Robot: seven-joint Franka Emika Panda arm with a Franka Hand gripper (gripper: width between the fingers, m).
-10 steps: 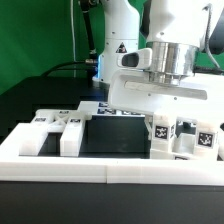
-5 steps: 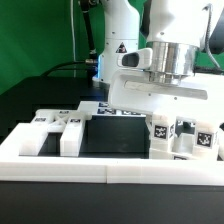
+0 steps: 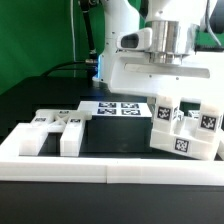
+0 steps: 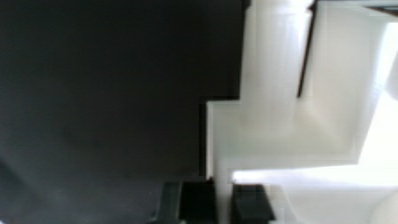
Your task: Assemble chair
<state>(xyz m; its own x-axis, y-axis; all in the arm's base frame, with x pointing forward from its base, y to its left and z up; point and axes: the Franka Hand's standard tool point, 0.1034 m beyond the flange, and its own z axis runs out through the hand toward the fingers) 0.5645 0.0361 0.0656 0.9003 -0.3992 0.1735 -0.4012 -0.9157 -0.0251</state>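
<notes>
From my station I saw the gripper (image 4: 217,200) pressed together on a thin white edge. In the wrist view its two dark pads (image 4: 187,201) sat on either side of that edge with no gap to spare. The edge belonged to the chair piece (image 4: 285,130), a chunky white stepped block that ran away from the fingers.

In the exterior view I took the marker board (image 3: 112,107) as my reference; it lay flat on the black table (image 3: 115,136) with its tags facing up. The chair piece (image 3: 185,132) hung under the broad white gripper body, just to the exterior view's right of the marker board and nearer the camera than it. It sat tilted, with its square tags at a slant. I could not tell whether its lower edge touched the table, nor whether it was one block or several joined. The fingertips were hidden in that view.

The other chair blocks (image 3: 55,128) lay to the exterior view's left of the marker board, also nearer the camera, flat on the table, and well apart from the pinched piece. The low border wall (image 3: 100,160) ran across in front of the marker board.
</notes>
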